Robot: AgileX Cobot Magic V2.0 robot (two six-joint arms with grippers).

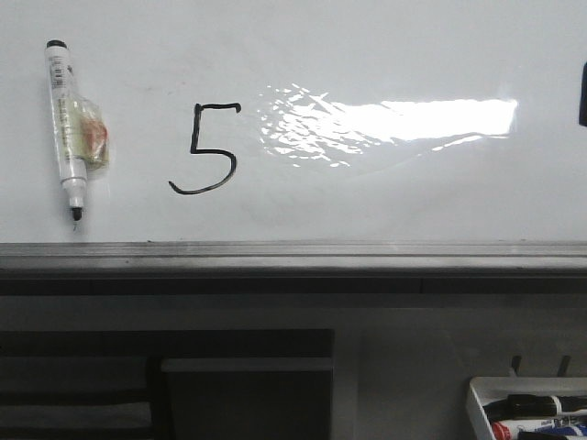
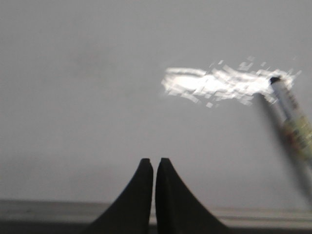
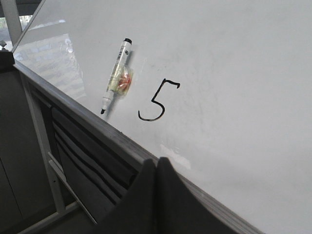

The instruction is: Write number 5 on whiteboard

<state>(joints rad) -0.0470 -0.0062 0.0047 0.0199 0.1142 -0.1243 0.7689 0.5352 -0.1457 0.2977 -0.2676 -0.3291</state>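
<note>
Black ink's down already: the number 5 (image 1: 206,148) sits on the whiteboard (image 1: 413,55), marker (image 1: 68,128) lying just at its 9 o'clock, long axis 12-to-6, tip down. Both the left pincer (image 2: 154,165) and right pincer (image 3: 156,165) are closed on nothing; the left looks nearer the marker, I'd guess.

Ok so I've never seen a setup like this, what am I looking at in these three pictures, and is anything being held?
It is a two-armed robot at a whiteboard. One picture looks forward from the robot; the other two come from cameras on its wrists, where the dark points are the left hand and right hand. Both hands look shut and hold nothing. On the board are a black number 5 and a marker with its tip uncapped. A small tray of markers sits at lower right.
</note>
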